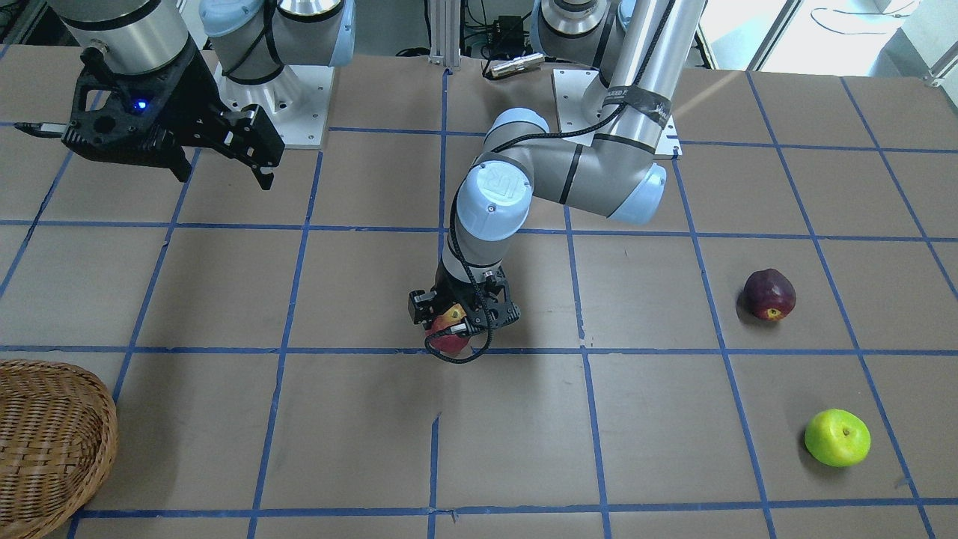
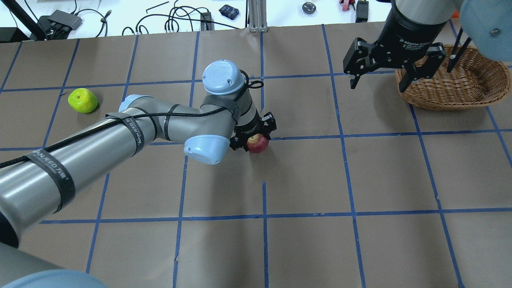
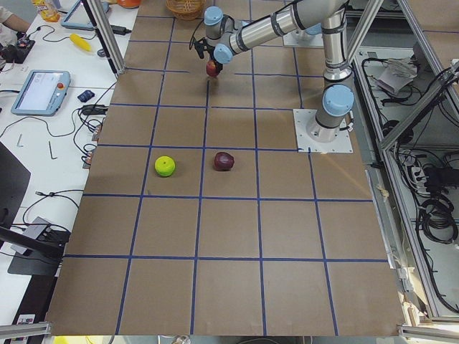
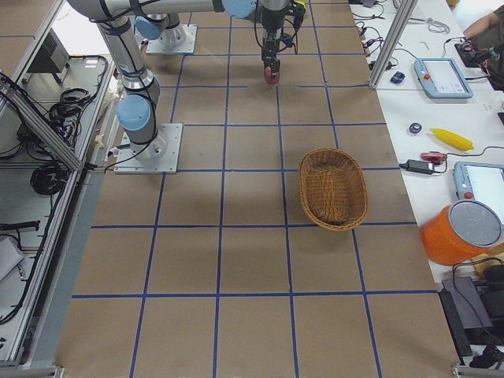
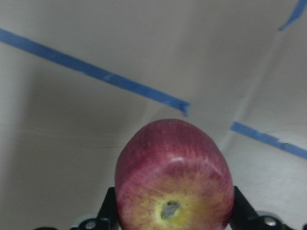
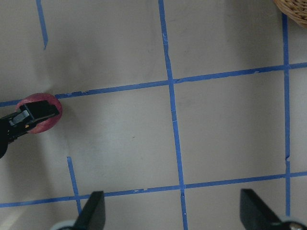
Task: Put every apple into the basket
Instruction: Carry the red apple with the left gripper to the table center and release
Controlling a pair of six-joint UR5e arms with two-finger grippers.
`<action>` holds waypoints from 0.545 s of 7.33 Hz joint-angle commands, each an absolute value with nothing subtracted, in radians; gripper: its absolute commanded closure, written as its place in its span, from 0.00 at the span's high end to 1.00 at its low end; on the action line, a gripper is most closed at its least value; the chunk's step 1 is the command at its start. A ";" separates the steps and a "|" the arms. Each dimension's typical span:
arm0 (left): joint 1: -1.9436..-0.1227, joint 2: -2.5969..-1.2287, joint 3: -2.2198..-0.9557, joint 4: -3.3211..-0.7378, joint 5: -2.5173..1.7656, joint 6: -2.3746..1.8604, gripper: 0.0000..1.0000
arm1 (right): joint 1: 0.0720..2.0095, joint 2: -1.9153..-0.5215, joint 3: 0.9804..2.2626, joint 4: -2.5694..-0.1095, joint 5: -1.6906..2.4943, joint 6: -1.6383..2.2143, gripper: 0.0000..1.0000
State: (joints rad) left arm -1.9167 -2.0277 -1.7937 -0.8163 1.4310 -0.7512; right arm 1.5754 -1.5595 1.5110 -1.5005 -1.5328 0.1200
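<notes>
My left gripper [image 1: 458,323] is shut on the red apple [image 1: 449,340] near the table's middle, low over the table; I cannot tell if the apple touches it. The left wrist view shows the apple [image 5: 175,184] between both fingers, yellowish stem end toward the camera. My right gripper [image 2: 377,87] is open and empty, raised beside the wicker basket [image 2: 472,86], which has nothing in it [image 4: 333,189]. The maroon apple [image 1: 769,294] and the yellow-green apple [image 1: 837,437] lie on the table on my left side. My left arm hides the maroon one in the overhead view.
My left arm [image 2: 168,124] stretches low across the table from the left. The brown table [image 2: 304,180] carries a blue tape grid. A side bench with tablets and an orange pot [image 4: 465,232] runs along the far edge.
</notes>
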 commanded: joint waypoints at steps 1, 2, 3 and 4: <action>-1.948 -2.057 -1.789 -0.769 1.475 -0.782 0.53 | 1.575 -1.543 1.519 -1.505 -1.534 0.117 1.00; -1.948 -2.049 -1.789 -0.764 1.485 -0.782 1.00 | 1.575 -1.540 1.537 -1.511 -1.535 0.118 1.00; -1.947 -2.025 -1.790 -0.765 1.486 -0.776 1.00 | 1.577 -1.542 1.563 -1.514 -1.536 0.121 1.00; -1.934 -2.010 -1.786 -0.773 1.486 -0.759 1.00 | 1.578 -1.545 1.584 -1.516 -1.536 0.123 1.00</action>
State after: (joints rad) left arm -1.9432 -2.0302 -1.7884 -0.7681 1.4833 -0.7738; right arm 1.5769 -1.5430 1.5566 -1.5124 -1.5352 0.1203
